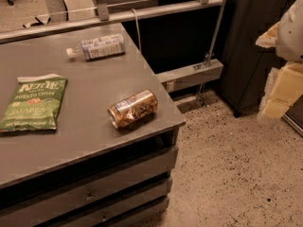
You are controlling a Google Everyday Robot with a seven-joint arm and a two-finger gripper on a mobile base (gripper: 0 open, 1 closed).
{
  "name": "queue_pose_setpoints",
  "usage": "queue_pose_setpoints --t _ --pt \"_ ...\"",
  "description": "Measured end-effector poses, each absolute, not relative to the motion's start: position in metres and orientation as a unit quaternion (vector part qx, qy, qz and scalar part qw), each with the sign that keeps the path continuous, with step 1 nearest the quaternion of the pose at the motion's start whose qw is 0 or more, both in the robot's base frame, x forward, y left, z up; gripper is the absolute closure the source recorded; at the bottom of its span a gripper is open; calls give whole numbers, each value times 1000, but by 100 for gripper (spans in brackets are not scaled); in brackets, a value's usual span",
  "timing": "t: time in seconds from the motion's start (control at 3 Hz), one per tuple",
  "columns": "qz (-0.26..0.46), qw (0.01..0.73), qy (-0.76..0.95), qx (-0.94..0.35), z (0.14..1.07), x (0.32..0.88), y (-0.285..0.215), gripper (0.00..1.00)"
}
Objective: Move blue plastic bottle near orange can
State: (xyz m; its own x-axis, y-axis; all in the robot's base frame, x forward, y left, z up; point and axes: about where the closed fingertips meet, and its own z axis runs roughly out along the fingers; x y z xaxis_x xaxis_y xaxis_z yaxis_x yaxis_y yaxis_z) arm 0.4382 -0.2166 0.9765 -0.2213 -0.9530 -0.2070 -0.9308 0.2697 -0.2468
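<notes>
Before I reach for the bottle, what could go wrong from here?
The blue plastic bottle lies on its side by the table's far edge; a nudge could roll it off. The orange can also lies on its side near the right corner, so bumping it may send it over. The gripper hangs right of the table, far from both.

Single raised camera, angled down across the grey table [85,141] corner.
The lens looks from above and in front of the table at mid range, taking in its top, drawer fronts [94,193] and the speckled floor [227,174]. The gripper [283,96] intrudes close at the right edge, off the table.
</notes>
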Motion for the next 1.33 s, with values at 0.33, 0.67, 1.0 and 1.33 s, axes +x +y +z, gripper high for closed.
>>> queue_pose_setpoints --t 0.33,0.67,1.0,1.33 --pt "-35 159 781 -603 977 438 -217 0" --pt "-24 174 776 -606 974 446 -210 0" --pt "3 221 744 -631 960 483 -177 0" --pt "33 303 691 -655 951 554 -122 0"
